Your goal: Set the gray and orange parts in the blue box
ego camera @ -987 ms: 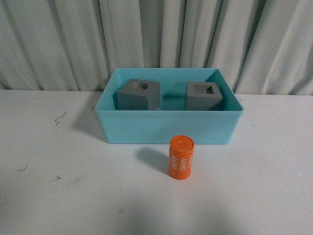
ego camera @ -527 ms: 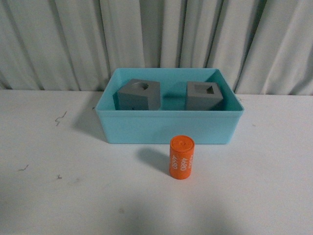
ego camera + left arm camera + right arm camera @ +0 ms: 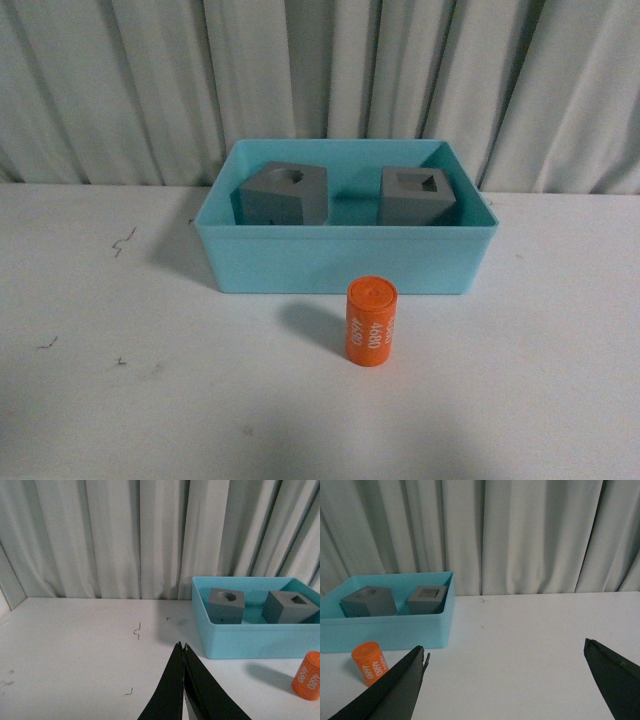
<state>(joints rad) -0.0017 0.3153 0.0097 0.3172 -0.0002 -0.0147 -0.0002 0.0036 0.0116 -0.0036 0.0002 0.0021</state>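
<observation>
The blue box (image 3: 345, 262) stands at the middle back of the white table. Inside it sit two gray cubes: one with a round recess (image 3: 284, 192) on the left, one with a square recess (image 3: 419, 193) on the right. The orange cylinder (image 3: 371, 321) with white digits stands upright on the table just in front of the box. Neither arm shows in the front view. My left gripper (image 3: 181, 646) is shut and empty, over bare table left of the box (image 3: 255, 639). My right gripper (image 3: 506, 647) is wide open, with the cylinder (image 3: 369, 663) off beside one finger.
A gray-white curtain (image 3: 320, 80) hangs close behind the table. Small dark marks (image 3: 122, 240) dot the tabletop on the left. Bare white table lies on both sides of the box and in front of the cylinder.
</observation>
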